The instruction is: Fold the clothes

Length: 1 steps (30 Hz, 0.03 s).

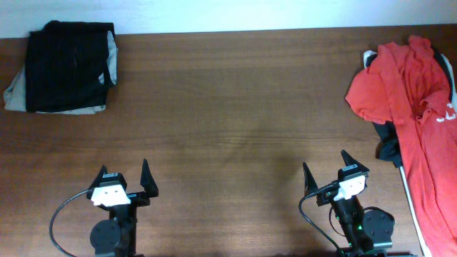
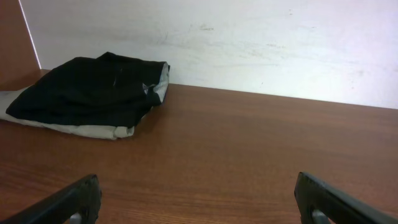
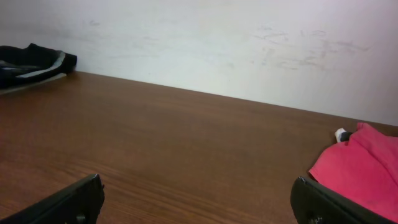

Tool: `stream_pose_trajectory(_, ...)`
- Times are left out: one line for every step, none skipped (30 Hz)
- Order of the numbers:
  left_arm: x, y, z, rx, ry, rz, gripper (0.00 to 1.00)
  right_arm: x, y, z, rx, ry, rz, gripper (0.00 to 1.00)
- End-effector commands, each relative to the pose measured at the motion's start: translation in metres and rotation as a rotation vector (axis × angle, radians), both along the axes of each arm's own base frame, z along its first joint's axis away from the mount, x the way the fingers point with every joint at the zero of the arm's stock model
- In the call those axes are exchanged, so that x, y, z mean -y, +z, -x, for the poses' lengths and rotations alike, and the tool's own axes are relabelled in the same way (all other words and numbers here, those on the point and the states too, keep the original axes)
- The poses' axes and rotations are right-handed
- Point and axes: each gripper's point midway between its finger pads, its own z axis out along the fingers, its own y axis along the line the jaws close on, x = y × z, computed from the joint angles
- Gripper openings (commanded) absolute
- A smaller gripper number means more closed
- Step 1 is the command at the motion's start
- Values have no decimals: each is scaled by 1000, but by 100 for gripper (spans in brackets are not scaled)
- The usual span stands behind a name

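Note:
A crumpled red shirt point(image 1: 418, 114) lies in a pile at the table's right edge, over dark and white cloth point(image 1: 389, 146); its edge shows in the right wrist view point(image 3: 360, 168). A folded black garment point(image 1: 68, 64) sits on a folded beige one point(image 1: 18, 93) at the far left corner, also in the left wrist view point(image 2: 87, 90). My left gripper point(image 1: 125, 173) is open and empty near the front edge point(image 2: 196, 193). My right gripper point(image 1: 325, 165) is open and empty at the front right, left of the red shirt point(image 3: 196, 193).
The brown wooden table point(image 1: 228, 121) stretches between the two piles. A white wall point(image 2: 249, 43) stands behind the table's far edge. Black cables loop beside both arm bases at the front.

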Motion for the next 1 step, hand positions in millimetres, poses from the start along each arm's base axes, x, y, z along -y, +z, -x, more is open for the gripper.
stream_pose_trajectory(-3, -2, 0, -1, 15, 12, 99, 0, -3, 0, -7, 0, -6, 99)
